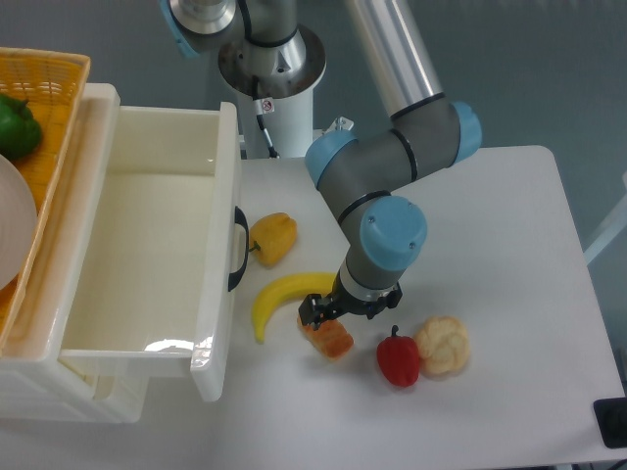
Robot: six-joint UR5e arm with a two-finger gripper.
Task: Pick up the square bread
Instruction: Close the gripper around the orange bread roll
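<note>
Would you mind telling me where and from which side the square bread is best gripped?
Probably from above, across its short width: the square bread lies flat on the table, elongated and running diagonally. The banana lies close on its upper left, so fingers fit best on the long sides. The gripper hangs right over it.

Five toy foods lie on the white table [490, 215], all to the right of the open white drawer [147, 264] — one banana [279, 297], one yellow bell pepper [273, 237], one red bell pepper [399, 359], one pale round roll [443, 344] and one square bread [331, 339]. Left of the drawer stands one wicker basket [54, 98], holding one green pepper [17, 127] and one white plate [12, 235]. One robot arm [392, 186] — a single gripper [338, 311] on it.
</note>
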